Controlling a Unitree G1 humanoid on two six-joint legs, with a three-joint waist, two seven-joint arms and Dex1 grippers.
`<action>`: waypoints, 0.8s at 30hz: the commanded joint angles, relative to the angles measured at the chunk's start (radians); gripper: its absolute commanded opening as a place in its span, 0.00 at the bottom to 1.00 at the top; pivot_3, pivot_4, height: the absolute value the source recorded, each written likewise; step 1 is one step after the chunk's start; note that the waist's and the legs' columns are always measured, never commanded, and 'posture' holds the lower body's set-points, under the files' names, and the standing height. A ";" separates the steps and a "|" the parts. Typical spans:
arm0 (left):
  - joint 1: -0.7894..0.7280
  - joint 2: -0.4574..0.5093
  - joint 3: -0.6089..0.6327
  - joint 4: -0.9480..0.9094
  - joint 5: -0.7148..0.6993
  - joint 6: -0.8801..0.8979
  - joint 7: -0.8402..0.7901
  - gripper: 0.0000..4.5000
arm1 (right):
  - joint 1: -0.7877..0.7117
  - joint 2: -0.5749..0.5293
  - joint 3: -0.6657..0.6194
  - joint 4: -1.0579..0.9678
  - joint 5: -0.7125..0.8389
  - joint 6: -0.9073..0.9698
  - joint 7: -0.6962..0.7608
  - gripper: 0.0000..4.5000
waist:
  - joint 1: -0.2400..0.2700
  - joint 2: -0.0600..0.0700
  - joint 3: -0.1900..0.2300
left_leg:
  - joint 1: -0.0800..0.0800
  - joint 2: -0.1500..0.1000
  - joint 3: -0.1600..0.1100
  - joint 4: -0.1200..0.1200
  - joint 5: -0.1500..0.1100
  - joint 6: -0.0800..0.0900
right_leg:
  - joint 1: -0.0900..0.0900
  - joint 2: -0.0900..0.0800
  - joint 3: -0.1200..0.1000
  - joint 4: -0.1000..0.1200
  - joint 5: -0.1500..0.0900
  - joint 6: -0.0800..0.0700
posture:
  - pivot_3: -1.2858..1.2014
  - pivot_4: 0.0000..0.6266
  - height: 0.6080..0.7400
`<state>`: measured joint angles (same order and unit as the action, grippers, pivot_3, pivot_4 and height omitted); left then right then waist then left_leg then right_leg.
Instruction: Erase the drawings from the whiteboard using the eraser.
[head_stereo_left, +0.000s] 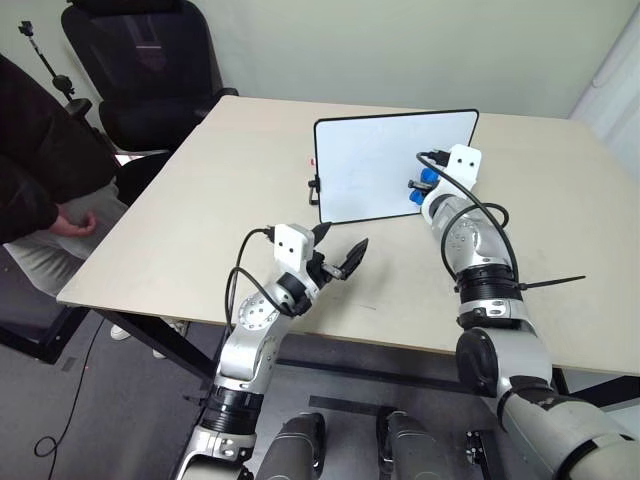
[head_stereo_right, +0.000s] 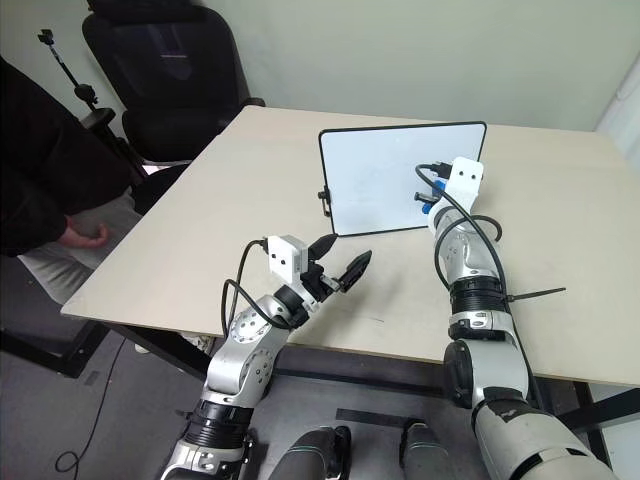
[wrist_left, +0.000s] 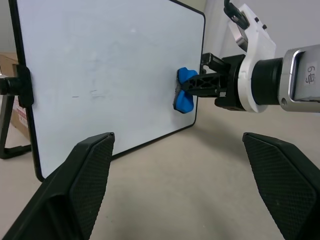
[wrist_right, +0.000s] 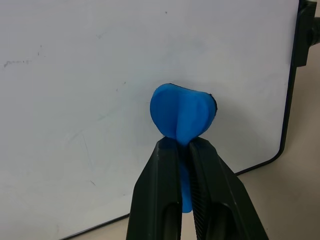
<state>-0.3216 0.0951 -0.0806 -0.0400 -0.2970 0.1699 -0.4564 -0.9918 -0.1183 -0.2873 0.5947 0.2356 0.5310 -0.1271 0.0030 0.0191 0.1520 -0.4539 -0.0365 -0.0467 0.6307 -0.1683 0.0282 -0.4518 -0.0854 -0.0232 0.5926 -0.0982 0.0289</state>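
Wiping is judged to be under way: the eraser (wrist_right: 182, 117) is pinched in the closed right gripper (wrist_right: 182, 150) and pressed against the whiteboard (wrist_left: 105, 70) near its lower corner. No drawings can be made out; faint smudges are left, so further passes seem called for. The left gripper (wrist_left: 175, 165) is held wide open, empty.

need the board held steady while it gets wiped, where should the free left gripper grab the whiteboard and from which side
Judging by its pose, the upright whiteboard is best pinched on its thin black frame at the robot's-left edge, above the stand foot. The open left gripper is nearer that edge, while the right gripper, shut on the eraser, works near the opposite lower corner. The flat edge probably suits a two-finger pinch.
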 joint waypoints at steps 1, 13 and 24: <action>-0.007 -0.002 0.004 -0.039 -0.009 -0.007 -0.004 1.00 | -0.014 0.042 0.029 -0.059 0.016 0.022 0.016 0.01 | -0.001 0.000 0.000 | 0.000 0.000 0.000 0.000 0.000 0.000 | 0.000 0.000 0.000 0.000 0.000 0.000 | 0.52 0.24 1.00; -0.013 -0.006 0.000 -0.028 -0.010 -0.009 -0.009 1.00 | 0.080 0.073 0.076 -0.431 0.092 0.291 0.089 0.01 | -0.004 0.000 0.000 | 0.000 0.000 0.004 0.004 0.003 0.000 | -0.001 0.000 0.000 0.000 0.000 0.001 | 0.52 0.24 1.00; -0.018 -0.031 -0.017 -0.011 -0.007 -0.012 -0.025 1.00 | 0.206 -0.077 -0.062 -0.736 0.158 0.553 0.068 0.01 | 0.013 0.000 0.000 | -0.003 -0.001 0.004 0.012 -0.003 0.000 | 0.001 -0.001 -0.001 0.001 -0.003 0.005 | 0.52 0.24 1.00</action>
<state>-0.3293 0.0715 -0.0875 -0.0353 -0.3003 0.1702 -0.4752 -0.7807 -0.1764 -0.3166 -0.0695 0.3718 1.0537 -0.0492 0.0163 0.0189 0.1519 -0.4573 -0.0375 -0.0423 0.6447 -0.1724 0.0302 -0.4513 -0.0868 -0.0244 0.5942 -0.1013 0.0342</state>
